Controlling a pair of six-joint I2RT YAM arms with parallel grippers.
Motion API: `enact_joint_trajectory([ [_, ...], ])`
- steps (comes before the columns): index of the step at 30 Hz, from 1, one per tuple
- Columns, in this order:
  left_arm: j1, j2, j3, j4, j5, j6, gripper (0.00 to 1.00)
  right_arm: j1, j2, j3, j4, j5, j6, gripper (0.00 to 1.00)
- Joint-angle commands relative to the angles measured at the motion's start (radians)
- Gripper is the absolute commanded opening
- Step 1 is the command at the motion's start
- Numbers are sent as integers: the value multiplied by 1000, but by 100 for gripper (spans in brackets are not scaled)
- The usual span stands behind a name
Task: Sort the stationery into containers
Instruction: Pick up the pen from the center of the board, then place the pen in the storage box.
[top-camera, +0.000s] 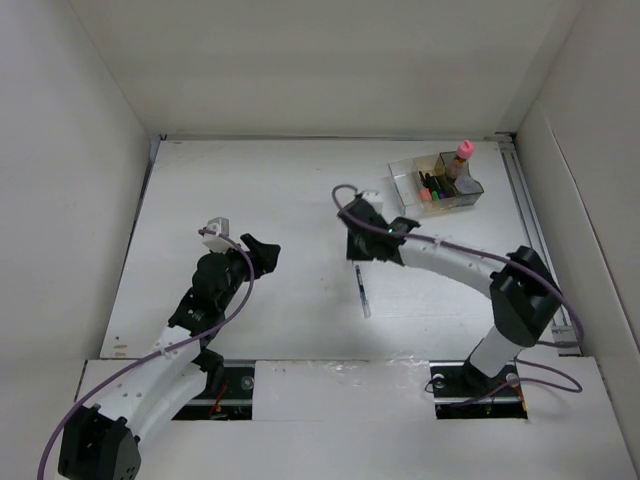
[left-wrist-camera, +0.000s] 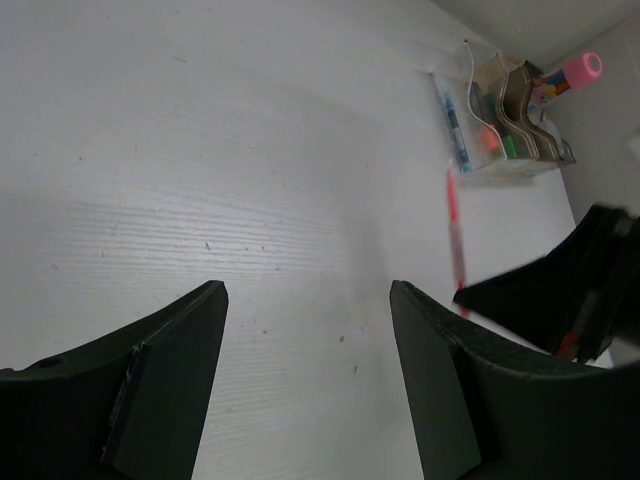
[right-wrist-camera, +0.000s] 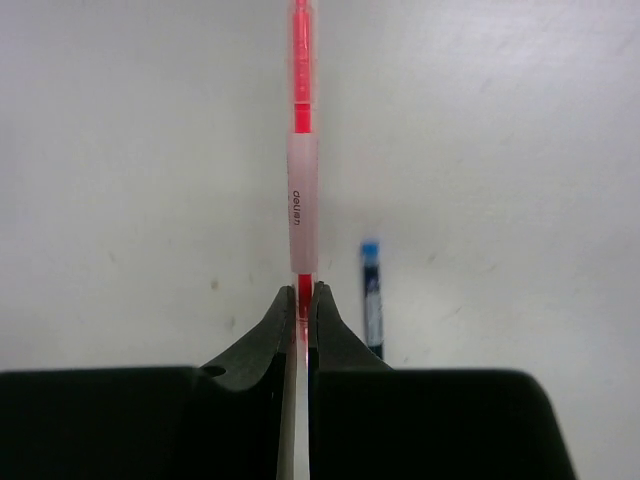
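Note:
My right gripper (right-wrist-camera: 302, 290) is shut on a thin red pen (right-wrist-camera: 301, 150) and holds it near its end, above the table. A thin blue-capped pen (right-wrist-camera: 372, 295) lies on the table just beside it (top-camera: 361, 290). The transparent organiser (top-camera: 437, 183) stands at the back right, with highlighters (top-camera: 432, 192) and a pink-capped bottle (top-camera: 463, 153) in its compartments. My left gripper (top-camera: 262, 250) is open and empty over bare table (left-wrist-camera: 308, 290). The left wrist view shows the red pen (left-wrist-camera: 456, 235) and the organiser (left-wrist-camera: 510, 125).
White walls enclose the table on the left, back and right. Another blue pen (left-wrist-camera: 455, 125) lies along the organiser's near side; I cannot tell whether it is inside. The right arm (top-camera: 470, 265) arches across the right half of the table.

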Motion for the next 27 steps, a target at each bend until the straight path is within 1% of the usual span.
enact_joint_trajectory([
  [1, -3, 0, -7, 40, 14, -3, 62, -190, -69, 105, 35, 2, -101, 0],
  [4, -3, 0, -7, 40, 23, -3, 62, -303, -28, 202, 35, -19, -162, 0],
  [5, -3, -9, -7, 40, 23, -3, 62, -365, -13, 263, -3, -19, -163, 0],
  [8, -3, -20, -7, 40, 23, -3, 62, -452, 43, 316, -5, 21, -172, 0],
  [9, -3, -20, -7, 40, 23, -3, 62, -469, 79, 364, -17, 1, -182, 0],
  [11, -3, -29, -7, 40, 34, -3, 62, -499, 119, 415, -31, 11, -198, 0],
  [12, -3, -29, -7, 40, 43, -3, 62, -531, 141, 470, -63, 1, -207, 0],
  [14, -3, -29, -7, 40, 43, -3, 62, -567, 202, 513, -74, -69, -218, 0],
  [15, -3, -20, -7, 40, 43, -3, 62, -600, 224, 532, -97, -172, -230, 0],
  [16, -3, -20, -7, 40, 43, -3, 62, -614, 260, 569, -107, -209, -230, 0],
  [21, -3, -20, -7, 40, 43, -3, 62, -653, 296, 560, -88, -335, -230, 0],
  [25, -3, -20, -7, 49, 43, -3, 62, -677, 296, 537, -63, -344, -219, 0],
  [27, -3, 1, -7, 49, 43, -3, 62, -677, 296, 524, -54, -312, -209, 0],
])
